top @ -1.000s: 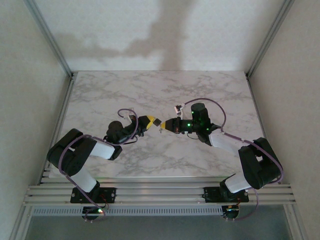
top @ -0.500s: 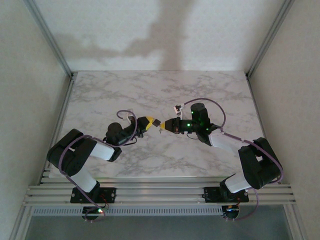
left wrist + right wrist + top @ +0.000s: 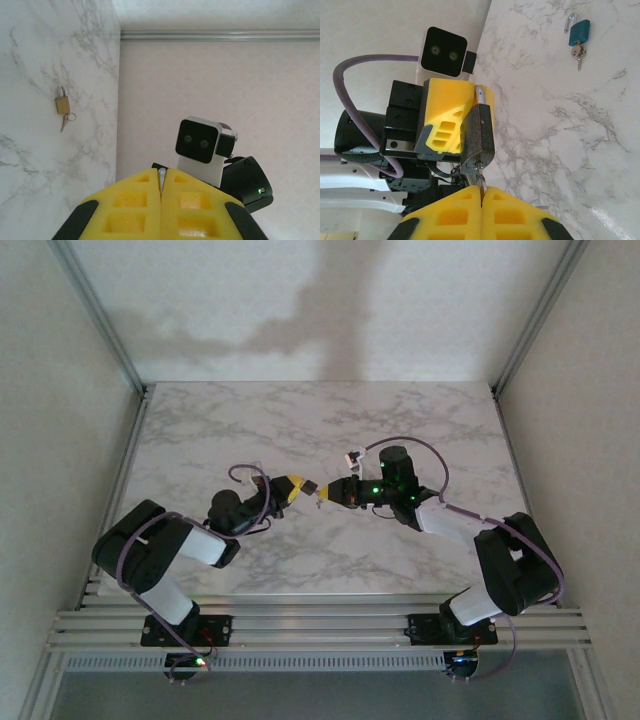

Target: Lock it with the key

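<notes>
While both arms meet over mid-table in the overhead view, the left gripper [image 3: 296, 485] and right gripper [image 3: 328, 492] sit nose to nose. From the left wrist, its fingers [image 3: 135, 200] press together on a silvery shackle [image 3: 161, 175]. From the right wrist, fingers [image 3: 512, 212] pinch the key [image 3: 481, 181], which looks seated in the black padlock [image 3: 478, 137]. I'd say a steady twist comes next.

No readable text, brand, number or sign anywhere
- right wrist view, centre: black padlock [image 3: 477, 137], speckled body face, no legible marking
- right wrist view, 1 o'clock: blue padlock [image 3: 579, 32], too small to read any stamp
- left wrist view, 10 o'clock: brass padlock [image 3: 62, 105], too small to read any stamp
</notes>
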Available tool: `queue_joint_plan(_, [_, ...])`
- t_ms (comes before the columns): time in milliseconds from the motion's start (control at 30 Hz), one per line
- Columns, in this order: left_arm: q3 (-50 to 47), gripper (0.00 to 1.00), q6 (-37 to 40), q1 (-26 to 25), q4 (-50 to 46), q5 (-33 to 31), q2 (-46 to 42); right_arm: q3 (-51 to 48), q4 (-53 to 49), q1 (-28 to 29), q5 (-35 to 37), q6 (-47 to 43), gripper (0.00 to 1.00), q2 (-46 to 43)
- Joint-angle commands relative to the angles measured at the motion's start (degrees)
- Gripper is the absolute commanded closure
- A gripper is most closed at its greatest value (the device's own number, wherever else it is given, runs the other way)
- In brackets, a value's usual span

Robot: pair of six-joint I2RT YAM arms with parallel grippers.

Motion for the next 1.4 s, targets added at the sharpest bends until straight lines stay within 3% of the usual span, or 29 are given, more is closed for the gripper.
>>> queue_joint_plan(0, [-1.3,1.00,-1.0,2.8,2.5,-5.7,-1.9,1.5,1.2,-0.3,-2.5,-0.2,1.00,0.0])
queue_joint_plan(833, [-3.3,1.00,-0.9,4.1,1.1,-7.5,-4.6,1.6,1.9,0.0,-3.5,0.1,1.00,0.0])
queue_joint_plan(1033, [-3.1,1.00,-0.2,4.5,0.1,-6.4,-4.6,1.3,-0.5,-0.1,-1.1,-1.5,1.00,-1.7])
queue_joint_plan(1367, [0.6,1.00,9.5,4.7,-15.0,-3.0,-8.0,-0.7,-2.1,-0.9,4.3,-3.0,1.00,-5.9])
